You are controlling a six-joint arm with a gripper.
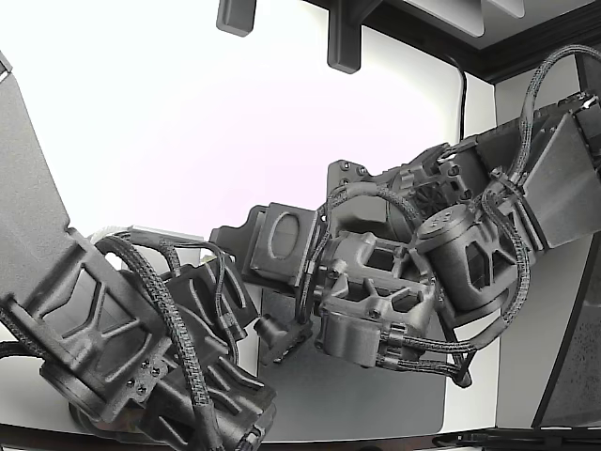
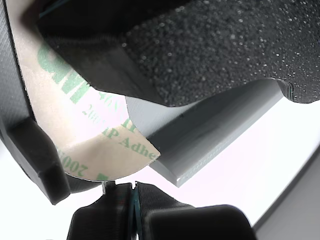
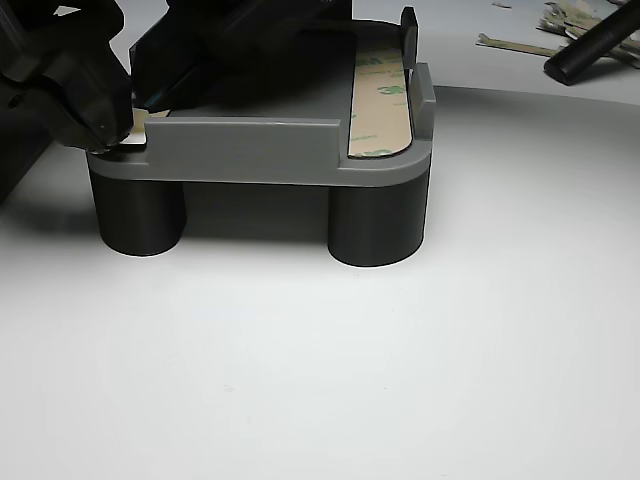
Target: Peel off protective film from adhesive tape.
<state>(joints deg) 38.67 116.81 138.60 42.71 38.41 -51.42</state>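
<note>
A grey fixture [image 3: 250, 150] stands on two dark round legs. A tape strip under beige film with green print [image 3: 380, 100] lies along its right side in the other view. My black gripper [image 3: 105, 115] sits at the fixture's left corner, with a bit of beige film [image 3: 137, 124] showing at its tip. In the wrist view the film [image 2: 90, 145] curls up off the grey fixture edge [image 2: 200, 145] and runs in between a foam-padded finger [image 2: 210, 45] and a dark finger [image 2: 27, 145]. The two fingers stand apart, and the film's rounded end hangs free.
In the exterior view two dark arms [image 1: 376, 282] crowd together over a grey plate [image 1: 376, 395] and hide the fixture. In the other view, peeled film scraps [image 3: 560, 25] and a black rod [image 3: 590, 50] lie at the back right on the white table [image 3: 320, 350].
</note>
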